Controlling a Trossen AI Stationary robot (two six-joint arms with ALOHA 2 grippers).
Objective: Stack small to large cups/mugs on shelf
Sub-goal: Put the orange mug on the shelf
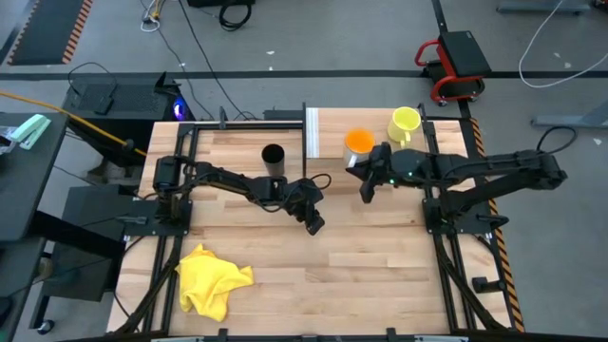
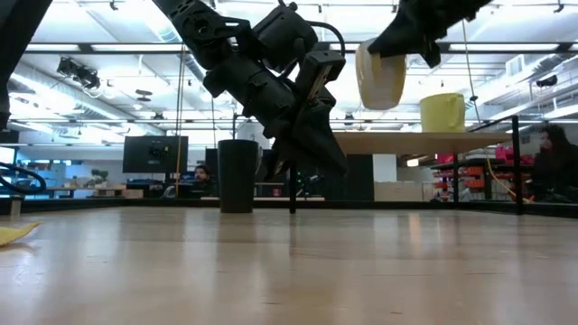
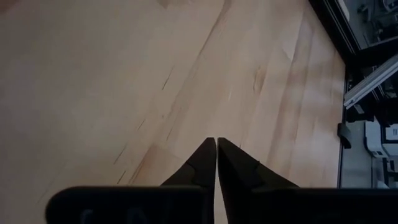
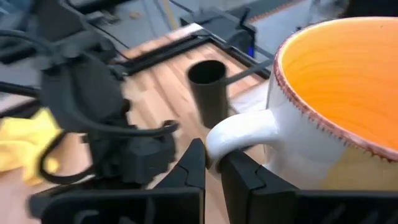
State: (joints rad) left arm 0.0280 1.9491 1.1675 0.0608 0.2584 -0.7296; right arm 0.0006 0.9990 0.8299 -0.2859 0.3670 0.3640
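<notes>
The orange cup (image 1: 358, 142), pale outside with a pale handle, is carried by my right gripper (image 4: 214, 163), which is shut on it. In the low view the cup (image 2: 379, 77) is in the air above the left end of the light-wood shelf (image 2: 406, 140). The yellow-green mug (image 1: 404, 122) stands on its base on the shelf, farther right. The black cup (image 1: 273, 157) stands upright on the tabletop left of the shelf's white end panel (image 1: 311, 133). My left gripper (image 1: 313, 220) is shut, points down over bare planks at mid-table and touches nothing. My right gripper pinches the orange cup's pale handle (image 4: 239, 127) between its two fingertips, which lie across the handle's loop. The arm reaches in from the table's right side. The cup is lifted clear above the shelf, roughly upright, with its orange inside facing up.
A crumpled yellow cloth (image 1: 214, 277) lies near the table's near-left corner. Black frame rails (image 1: 446, 228) run along both table sides. My left arm (image 1: 237, 182) stretches across the table between the black cup and the middle. People sit in the room beyond (image 2: 555, 149).
</notes>
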